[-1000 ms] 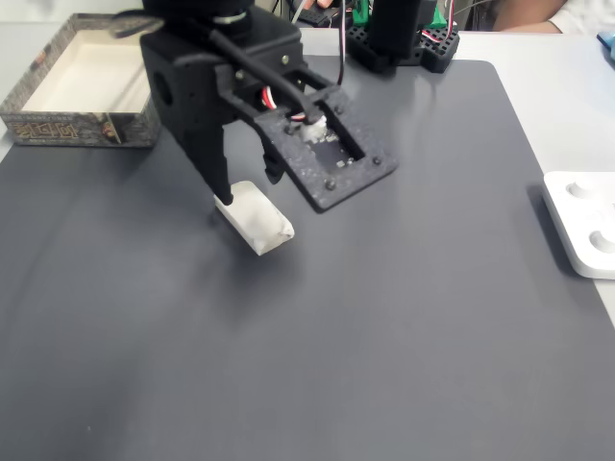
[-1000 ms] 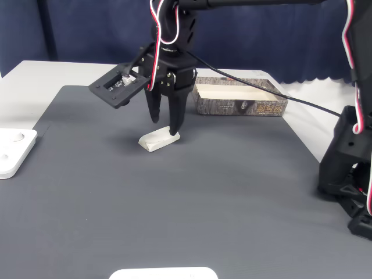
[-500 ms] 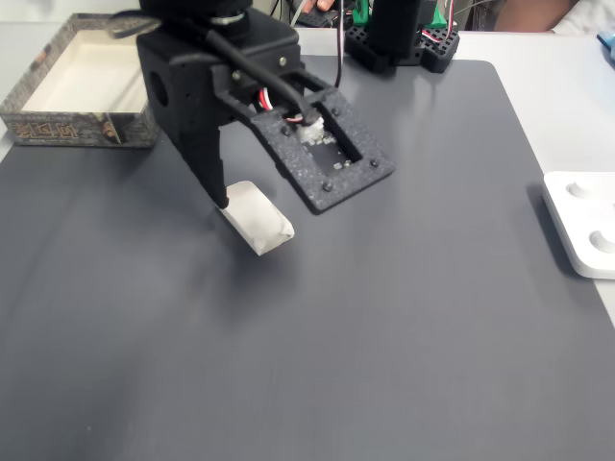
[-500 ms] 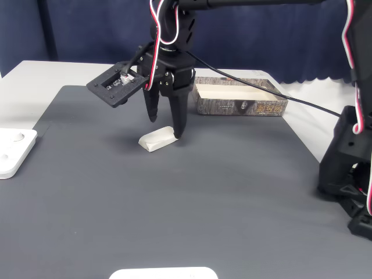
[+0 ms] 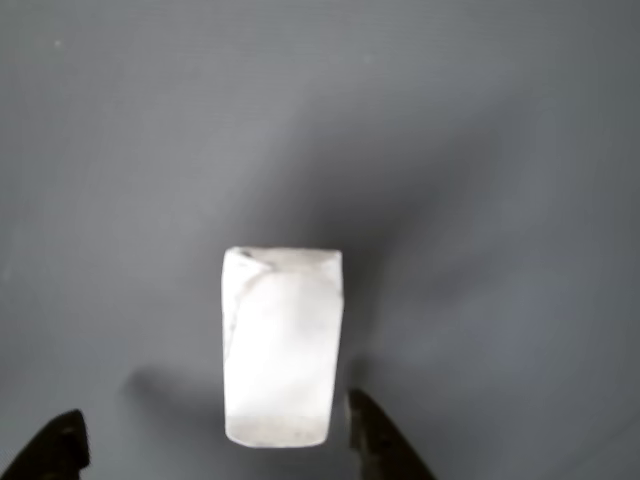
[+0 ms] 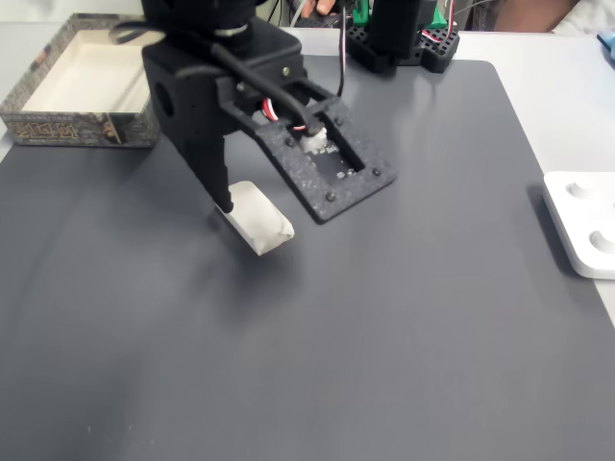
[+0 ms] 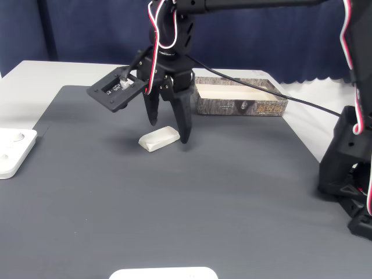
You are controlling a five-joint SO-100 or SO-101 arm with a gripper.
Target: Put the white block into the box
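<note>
The white block [image 5: 282, 345] lies flat on the dark grey mat, its dented end pointing away from the fingers in the other view. My gripper [image 5: 210, 415] is open just above the mat and straddles the block's near end. One fingertip [image 5: 368, 430] stands close beside the block and the other [image 5: 58, 445] is well apart from it. In both fixed views the block [image 6: 259, 221] [image 7: 154, 140] sits under the gripper [image 6: 245, 197] [image 7: 169, 132]. The box [image 6: 77, 128] [image 7: 241, 106] stands at the mat's far edge, open side up, with nothing in it.
A glossy white plastic device [image 6: 581, 223] [image 7: 11, 152] lies off one side of the mat. Another white object [image 7: 163, 273] is at the near edge. The arm's black base [image 7: 349, 174] stands at the right. Black and green parts [image 6: 404, 34] sit at the back.
The jaws have spread wider over the block; one finger has swung off the block's end to stand beside it. The block has not moved.
</note>
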